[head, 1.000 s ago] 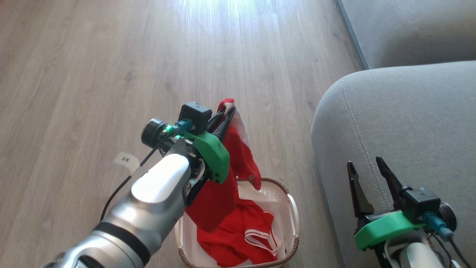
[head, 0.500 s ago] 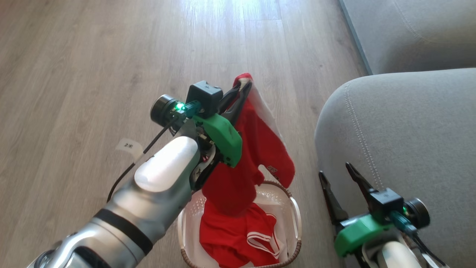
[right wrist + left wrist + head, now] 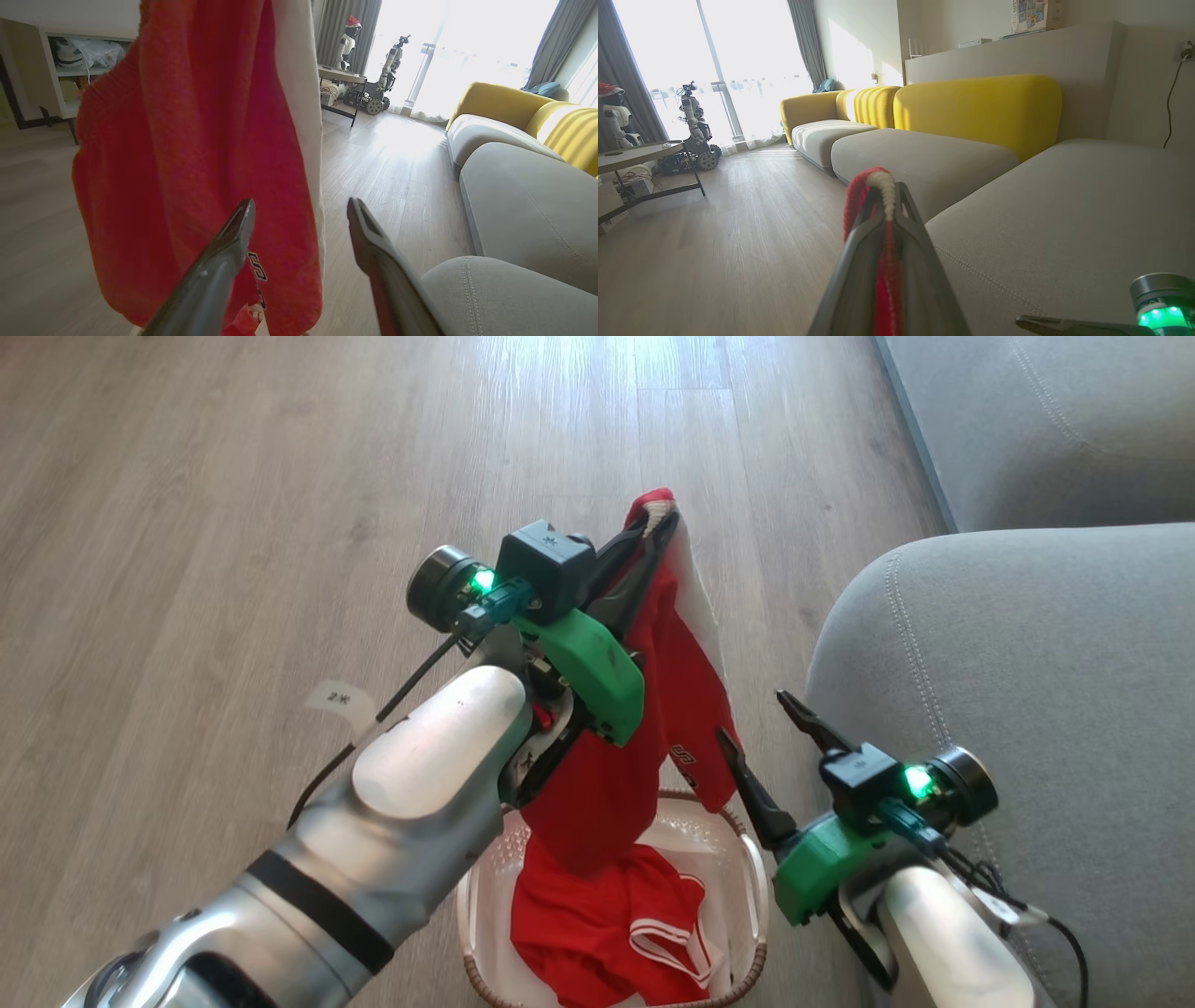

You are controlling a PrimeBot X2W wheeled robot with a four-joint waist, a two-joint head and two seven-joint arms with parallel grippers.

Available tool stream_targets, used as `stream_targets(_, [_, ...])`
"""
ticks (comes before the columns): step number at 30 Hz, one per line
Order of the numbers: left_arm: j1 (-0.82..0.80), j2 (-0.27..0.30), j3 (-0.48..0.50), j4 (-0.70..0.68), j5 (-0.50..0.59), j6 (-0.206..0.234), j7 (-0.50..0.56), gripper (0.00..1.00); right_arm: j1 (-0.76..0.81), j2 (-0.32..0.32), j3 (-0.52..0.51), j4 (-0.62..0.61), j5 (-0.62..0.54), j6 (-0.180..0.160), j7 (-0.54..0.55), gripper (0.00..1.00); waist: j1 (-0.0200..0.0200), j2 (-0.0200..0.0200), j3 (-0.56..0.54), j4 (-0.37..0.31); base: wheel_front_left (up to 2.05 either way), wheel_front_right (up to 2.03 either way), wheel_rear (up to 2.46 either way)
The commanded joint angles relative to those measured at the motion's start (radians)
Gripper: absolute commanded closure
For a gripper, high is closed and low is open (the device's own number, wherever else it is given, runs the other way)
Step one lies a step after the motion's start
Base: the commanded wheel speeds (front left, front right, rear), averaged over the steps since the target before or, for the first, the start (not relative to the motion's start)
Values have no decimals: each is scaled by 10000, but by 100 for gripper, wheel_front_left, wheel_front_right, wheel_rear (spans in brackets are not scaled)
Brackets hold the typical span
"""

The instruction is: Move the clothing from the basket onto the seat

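Over the small oval cream-white perforated plastic basket [image 3: 754,896] w/ brown woven-look rim, in the head view, a bright red soft fabric garment [image 3: 686,681] w/ white trim is held up by the left gripper [image 3: 658,515], its jaws pinched tight on the top edge. More red clothing [image 3: 597,933] w/ white stripes lies in the basket. The right gripper [image 3: 752,714], spread wide & empty, is poised just beside the hanging cloth, btwn it and the large grey fabric-upholstered seat [image 3: 1027,663] w/ double stitching. Pale wood-plank floor [image 3: 233,523] is seen all round.

Left wrist view: red cloth & white trim are seen clamped btwn the fingers. Grey cushions w/ yellow backrests [image 3: 978,107], a low table [image 3: 640,151] and a wheeled robot [image 3: 693,123] by a bright window are seen beyond.

Right wrist view: the garment is hung just ahead, overlapped by one finger. A shelf unit [image 3: 70,60] is partly hidden behind it.
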Motion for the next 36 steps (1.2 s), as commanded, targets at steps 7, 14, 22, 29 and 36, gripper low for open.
stream_targets(7, [-618,288,217,-668,90,114,95,100,-1442,20,535,545,-151,-4,-65,0,1,0,-4,132,0,0,0])
stream_targets(14, [-573,338,137,-911,100,161,62,100,-1826,2,154,862,-509,-4,-65,0,1,0,-34,224,0,0,0])
stream_targets(22, [-577,282,10,-1385,117,164,-56,100,-2616,-364,966,2141,-337,-4,-65,0,1,0,3,402,0,0,0])
stream_targets(29, [-605,248,-83,-1705,109,166,-93,100,-3462,-442,2320,3269,581,-4,-65,0,1,0,76,526,0,0,0])
stream_targets(36, [-543,278,-146,-1747,50,133,-101,100,-3895,-474,3307,3593,1507,-4,-65,18,1,0,126,540,0,0,0])
